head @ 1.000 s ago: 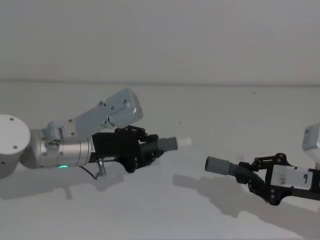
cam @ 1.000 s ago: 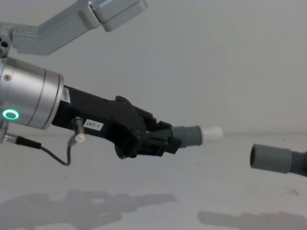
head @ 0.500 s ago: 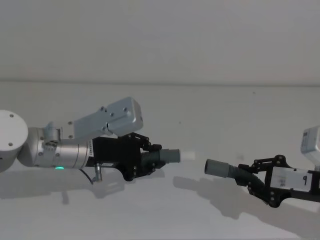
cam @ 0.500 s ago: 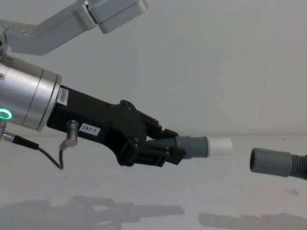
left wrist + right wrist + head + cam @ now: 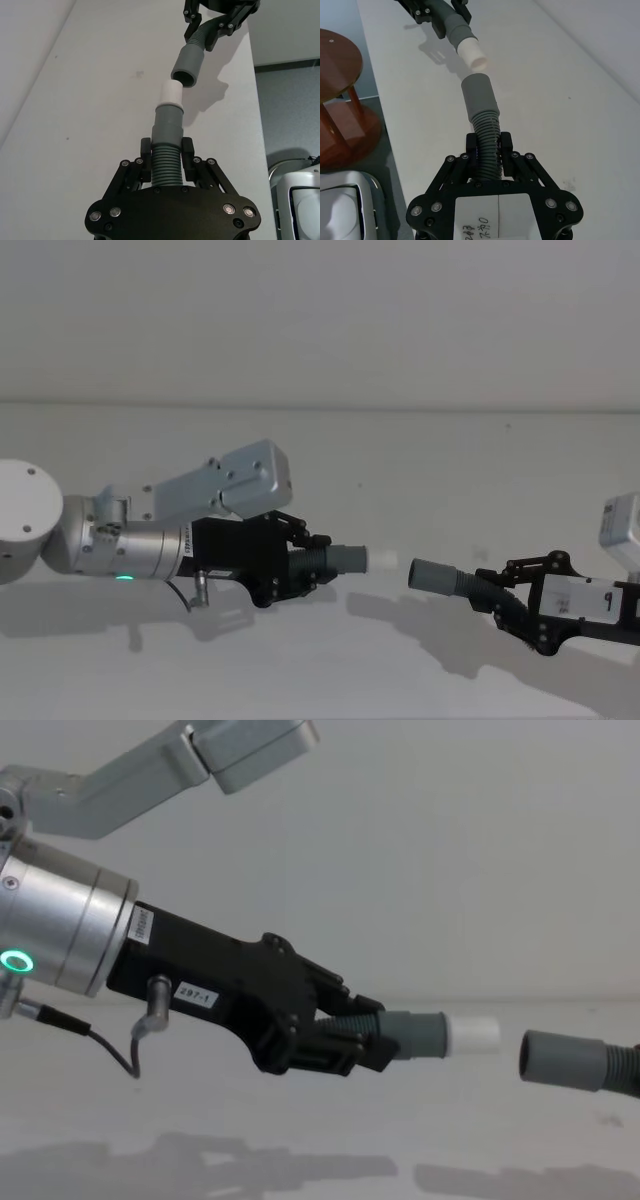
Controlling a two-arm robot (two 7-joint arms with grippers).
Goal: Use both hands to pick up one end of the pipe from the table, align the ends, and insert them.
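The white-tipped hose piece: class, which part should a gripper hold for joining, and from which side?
Grip the ribbed section behind the grey cuff, coming from the rear, as the left gripper does. That probably leaves the white tip free to enter the other hose's open cuff.

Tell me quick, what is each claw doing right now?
Left gripper: shut on the white-tipped hose piece, held above the table.
Right gripper: shut on the wider-cuffed hose piece.
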